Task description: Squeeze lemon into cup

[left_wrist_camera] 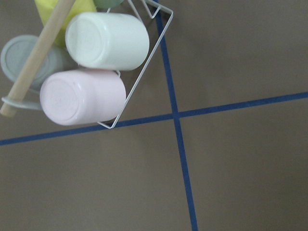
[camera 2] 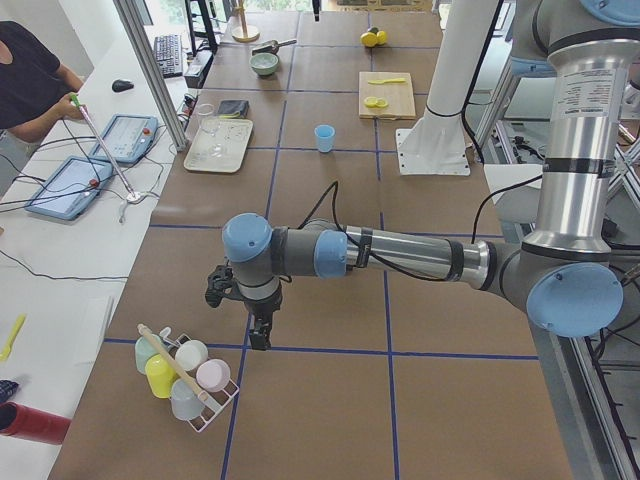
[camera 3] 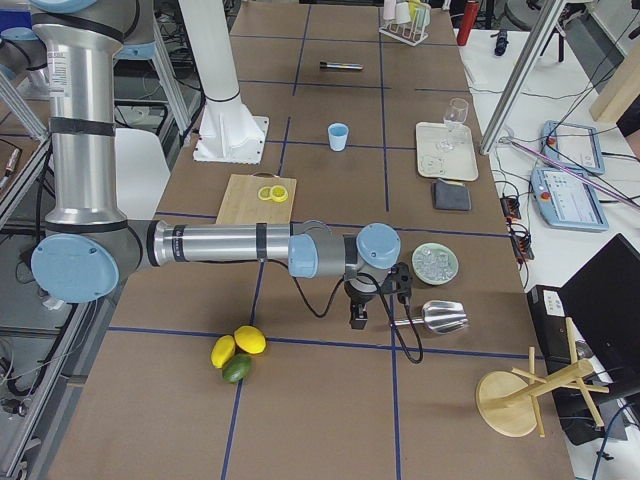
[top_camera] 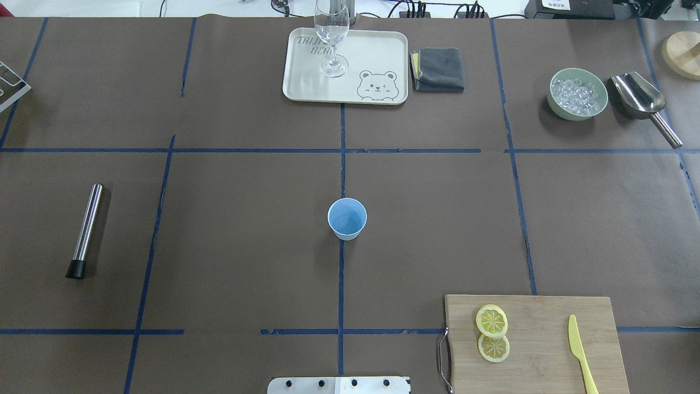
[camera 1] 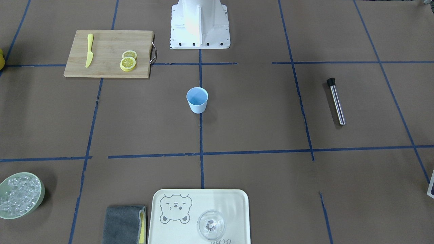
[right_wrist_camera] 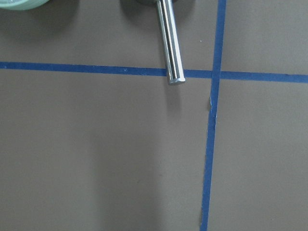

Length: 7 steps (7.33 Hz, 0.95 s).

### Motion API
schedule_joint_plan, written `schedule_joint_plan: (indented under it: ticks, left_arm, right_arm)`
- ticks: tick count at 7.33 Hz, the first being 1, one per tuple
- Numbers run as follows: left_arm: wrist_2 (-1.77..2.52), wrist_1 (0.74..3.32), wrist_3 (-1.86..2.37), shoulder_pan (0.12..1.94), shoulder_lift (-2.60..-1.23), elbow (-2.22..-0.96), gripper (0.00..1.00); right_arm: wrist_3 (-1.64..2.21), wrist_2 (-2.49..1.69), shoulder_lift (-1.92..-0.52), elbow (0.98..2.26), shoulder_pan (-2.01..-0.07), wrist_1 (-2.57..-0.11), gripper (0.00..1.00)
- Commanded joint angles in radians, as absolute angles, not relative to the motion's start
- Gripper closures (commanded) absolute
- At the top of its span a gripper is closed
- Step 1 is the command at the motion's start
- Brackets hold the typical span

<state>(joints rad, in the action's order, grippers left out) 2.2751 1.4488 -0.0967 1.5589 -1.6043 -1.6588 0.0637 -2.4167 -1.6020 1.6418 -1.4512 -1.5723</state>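
The light blue cup (camera 1: 197,99) stands upright and empty at the table's middle; it also shows in the overhead view (top_camera: 346,218). Two lemon slices (top_camera: 491,320) (top_camera: 494,347) lie overlapping on a wooden cutting board (top_camera: 547,339), beside a yellow knife (top_camera: 581,355). My left gripper (camera 2: 258,335) hangs far off at the table's left end, next to a rack of cups (camera 2: 180,368). My right gripper (camera 3: 357,318) hangs at the right end, near a metal scoop (camera 3: 440,316). Both show only in the side views, so I cannot tell whether they are open or shut.
A steel muddler (top_camera: 85,230) lies on the left. A cream tray (top_camera: 377,60) with a clear glass (top_camera: 332,38), a grey cloth (top_camera: 440,68) and a green bowl of ice (top_camera: 578,94) sit at the far side. Whole lemons and a lime (camera 3: 236,352) lie near the right arm.
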Motion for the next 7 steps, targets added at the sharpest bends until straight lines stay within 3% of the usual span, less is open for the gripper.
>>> schedule_joint_plan:
  ticks: [1,6,7]
  left_arm:
    - [2.281,1.44,-0.098,1.557,-1.605,-1.667,0.0]
    - [2.283,1.503,-0.091,1.552,-1.605,-1.684,0.0]
    - [2.286,1.525,-0.091,1.548,-1.623,-1.681,0.0]
  right_arm:
    - [0.054,-2.416,-1.612,1.637,-1.451,-1.572,0.0]
    - [0.095,-2.445,-1.611,1.649,-1.324,-1.359,0.0]
    - [0.166,-2.445,-1.611,1.698,-1.251,-1.358,0.0]
